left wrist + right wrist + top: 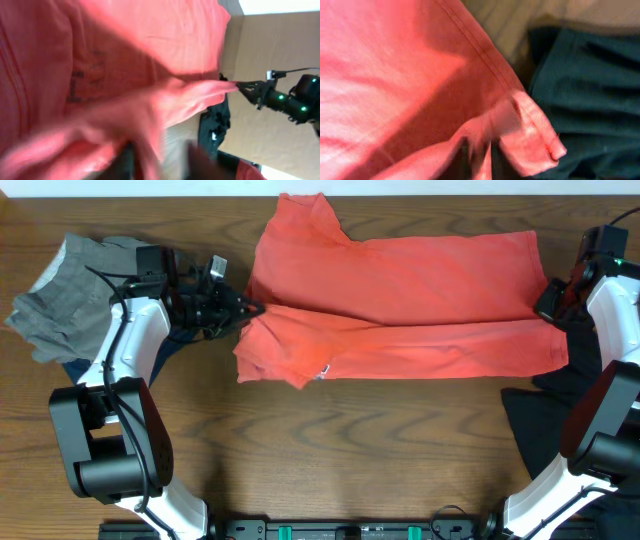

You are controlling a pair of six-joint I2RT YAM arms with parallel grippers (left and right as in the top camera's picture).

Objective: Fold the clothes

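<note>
The coral-red T-shirt [400, 300] lies folded lengthwise across the table, and its lower layer [400, 350] reaches from left to right. My left gripper [248, 308] is at its left end. In the left wrist view the left gripper [162, 160] has its jaws apart; wood shows between them and red cloth [100, 60] drapes against one finger. My right gripper [548, 302] is at the shirt's right end. In the right wrist view the right gripper [481, 160] has its fingers slightly apart, with a fold of the hem [530, 125] between them.
A grey garment [60, 295] is bunched at the far left, with dark blue cloth [170, 352] under the left arm. A black garment [545, 430] lies at the right, beside the shirt's corner [585, 90]. Bare wood fills the front middle [350, 450].
</note>
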